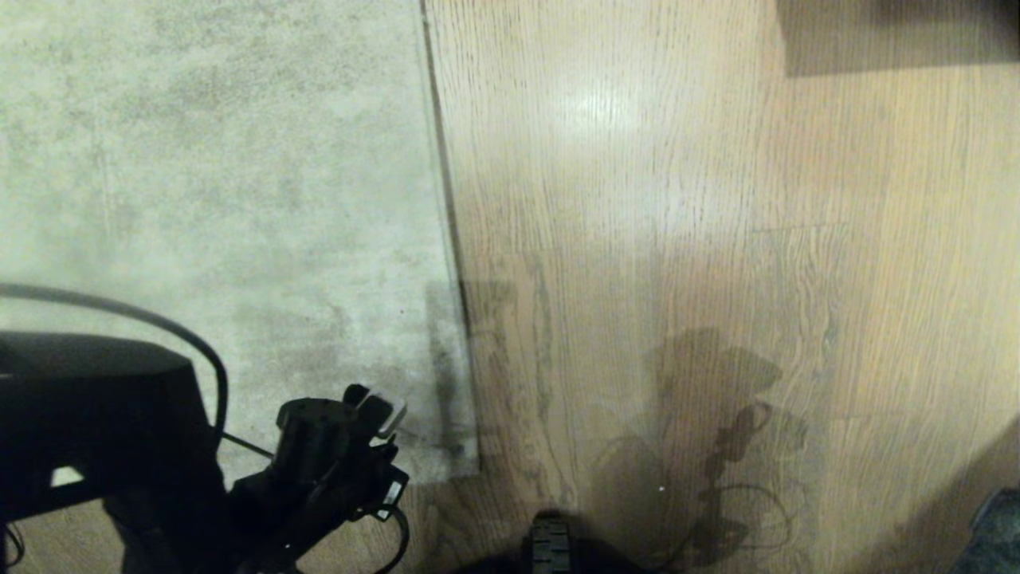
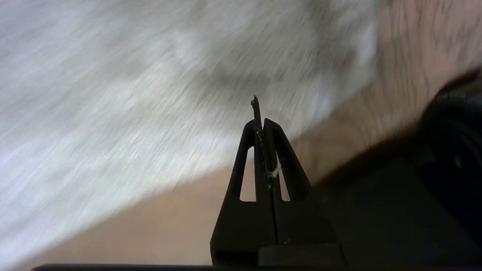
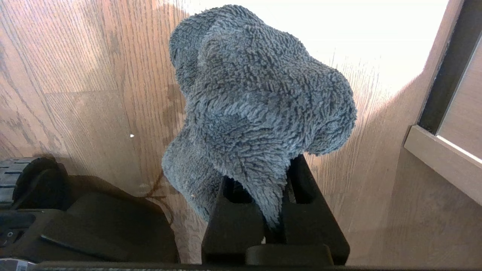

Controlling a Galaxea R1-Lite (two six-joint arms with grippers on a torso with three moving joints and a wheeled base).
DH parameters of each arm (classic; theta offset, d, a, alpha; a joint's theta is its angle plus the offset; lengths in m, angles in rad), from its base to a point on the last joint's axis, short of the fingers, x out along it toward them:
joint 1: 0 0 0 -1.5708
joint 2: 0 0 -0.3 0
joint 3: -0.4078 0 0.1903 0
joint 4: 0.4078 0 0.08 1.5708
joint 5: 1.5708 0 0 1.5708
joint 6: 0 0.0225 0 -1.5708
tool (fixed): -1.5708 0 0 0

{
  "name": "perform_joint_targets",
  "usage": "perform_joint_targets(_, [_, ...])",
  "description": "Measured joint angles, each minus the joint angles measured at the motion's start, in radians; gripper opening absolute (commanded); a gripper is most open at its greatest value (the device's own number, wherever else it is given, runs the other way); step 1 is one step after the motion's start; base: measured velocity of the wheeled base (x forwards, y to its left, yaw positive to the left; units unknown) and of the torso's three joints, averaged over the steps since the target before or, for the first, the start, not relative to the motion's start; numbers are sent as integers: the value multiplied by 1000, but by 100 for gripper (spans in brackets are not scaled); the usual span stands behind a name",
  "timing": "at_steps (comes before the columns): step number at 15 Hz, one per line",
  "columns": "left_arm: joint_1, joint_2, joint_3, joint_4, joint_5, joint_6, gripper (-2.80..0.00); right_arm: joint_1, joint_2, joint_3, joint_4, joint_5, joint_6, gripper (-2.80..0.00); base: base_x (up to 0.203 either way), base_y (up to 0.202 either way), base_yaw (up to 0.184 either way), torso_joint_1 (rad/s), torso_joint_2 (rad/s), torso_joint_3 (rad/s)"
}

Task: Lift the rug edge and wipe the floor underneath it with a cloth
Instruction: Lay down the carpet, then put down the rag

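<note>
The pale grey mottled rug [image 1: 223, 183] lies flat, and its rug edge [image 1: 446, 239] runs down to a corner [image 1: 476, 469] near me. The oak-look floor [image 1: 677, 239] spreads out to its right. My left gripper [image 1: 376, 408] hovers over the rug just inside that corner. In the left wrist view the left gripper [image 2: 260, 120] is shut with nothing but a bit of white fluff between its fingers. My right gripper [image 3: 269, 180] is shut on the fluffy dark grey cloth [image 3: 256, 98], which bunches above the floor [image 3: 75, 75]. The right gripper is outside the head view.
My base's wheel [image 1: 550, 546] sits at the near edge of the head view. A dark furniture base [image 1: 900, 36] stands at the far right. A cabinet plinth [image 3: 440, 162] is close beside the right gripper, and my dark base [image 3: 83, 226] lies on its other side.
</note>
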State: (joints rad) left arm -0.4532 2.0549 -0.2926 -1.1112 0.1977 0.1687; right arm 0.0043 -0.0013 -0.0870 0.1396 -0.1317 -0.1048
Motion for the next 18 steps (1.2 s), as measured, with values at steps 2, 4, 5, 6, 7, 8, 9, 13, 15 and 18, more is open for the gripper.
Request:
perform_joint_targets(2, [-8,-110,125,6,45,-17,-280,0,0,0,0,1,0,-280,0,0,0,0,0,0])
perform_joint_targets(4, [-14,-228,222,12,94,-33,-280,0,0,0,-1,0,0,-280,0,0,0,0,0,0])
perform_joint_targets(5, [-18,-299,248,31,126,-45,-280,0,0,0,-1,0,0,-280,0,0,0,0,0,0])
perform_joint_targets(6, [-24,-377,263,65,156,-55,-280,0,0,0,-1,1,0,-280,0,0,0,0,0,0])
perform_joint_targets(7, [-29,-459,273,111,186,-64,-280,0,0,0,-1,0,0,-280,0,0,0,0,0,0])
perform_joint_targets(8, [-30,-550,279,169,216,-75,-280,0,0,0,-1,0,0,-280,0,0,0,0,0,0])
perform_joint_targets(9, [-24,-641,283,231,237,-86,-280,0,0,0,-1,0,0,-280,0,0,0,0,0,0])
perform_joint_targets(13, [159,-1025,291,503,189,-102,-280,0,0,0,-1,1,0,-280,0,0,0,0,0,0])
perform_joint_targets(15, [291,-1223,292,653,92,-78,-280,0,0,0,-1,0,0,-280,0,0,0,0,0,0])
perform_joint_targets(18, [455,-1508,294,905,-78,-52,-280,0,0,0,-1,0,0,-280,0,0,0,0,0,0])
